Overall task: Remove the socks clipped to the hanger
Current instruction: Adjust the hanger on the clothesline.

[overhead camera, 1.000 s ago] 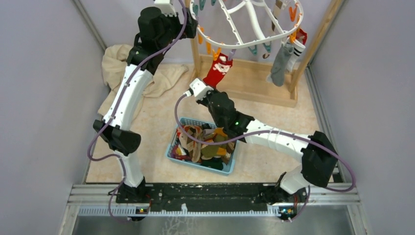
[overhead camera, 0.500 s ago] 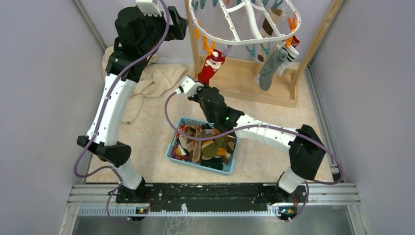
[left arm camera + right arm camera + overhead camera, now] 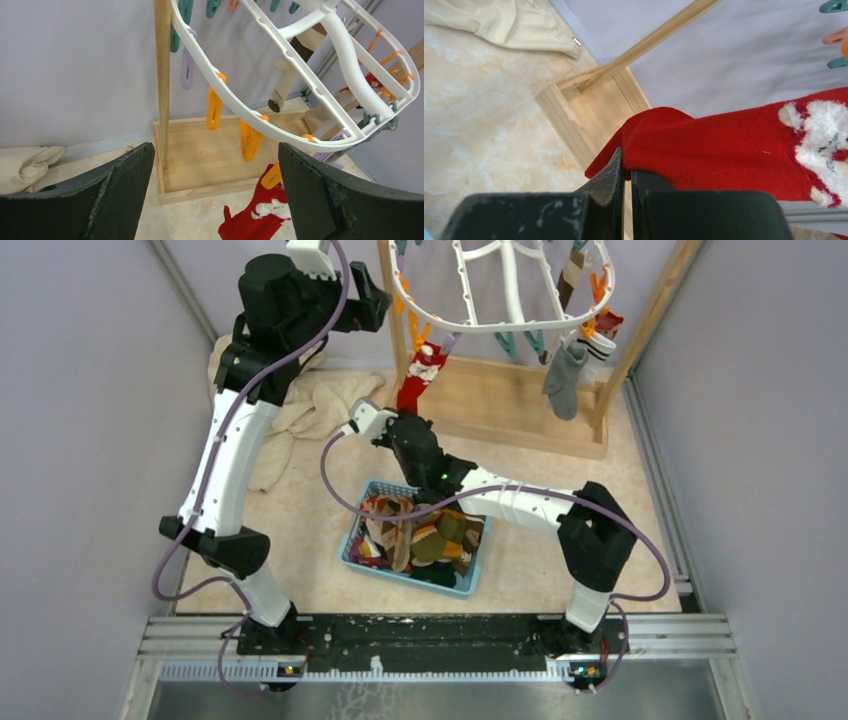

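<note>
The right pincer point(image 3: 626, 172) pinched the red sock point(image 3: 724, 145) to pull it off the hanger point(image 3: 512, 290), the left pincer point(image 3: 212, 167) spread nearby.

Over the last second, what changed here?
The right end effector, staying shut on the red sock, dragged it leftward. The left arm shifted left, its end effector open beside the hanger, which rocked; the grey sock swung with it. The basket stayed put.
</note>
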`<state>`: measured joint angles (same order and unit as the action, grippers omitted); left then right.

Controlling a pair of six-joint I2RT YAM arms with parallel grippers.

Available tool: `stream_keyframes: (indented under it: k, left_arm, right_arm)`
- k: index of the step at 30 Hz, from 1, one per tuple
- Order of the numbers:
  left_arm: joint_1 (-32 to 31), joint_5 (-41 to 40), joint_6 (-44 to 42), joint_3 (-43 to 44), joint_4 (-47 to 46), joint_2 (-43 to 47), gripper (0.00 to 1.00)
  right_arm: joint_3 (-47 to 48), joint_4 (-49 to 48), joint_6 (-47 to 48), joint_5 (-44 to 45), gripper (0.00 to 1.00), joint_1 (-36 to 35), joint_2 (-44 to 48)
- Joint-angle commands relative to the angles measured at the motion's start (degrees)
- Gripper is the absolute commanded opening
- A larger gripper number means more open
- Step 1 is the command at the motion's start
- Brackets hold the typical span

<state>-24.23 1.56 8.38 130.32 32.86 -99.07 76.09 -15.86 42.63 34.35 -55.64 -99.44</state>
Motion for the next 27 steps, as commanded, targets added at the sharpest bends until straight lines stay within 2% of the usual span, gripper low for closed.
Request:
stream_keyframes:
  k: [1, 6, 11, 27]
  left_arm:
    - [0.15, 1.82, 0.82, 4.71, 1.61, -2.78, 0.99]
    - [-0.02, 1.80, 1.01, 5.21, 1.22, -5.08, 0.99]
    - [-0.10, 2.41, 1.11, 6.58, 1.77, -6.28, 0.99]
    - [-5.21, 1.82, 0.82, 6.70, 9.03, -2.00, 0.98]
  right_arm:
    - [3.17, -1.47, 1.27, -0.41, 0.00, -0.02, -0.56]
    - [0.94, -1.67, 1.98, -0.04, 0.00, -0.05, 0.83]
    - [2.58, -0.73, 2.94, -0.81, 0.00, -0.09, -0.61]
    - [10.25, 1.90, 5.75, -1.54, 0.00, -1.10, -6.52]
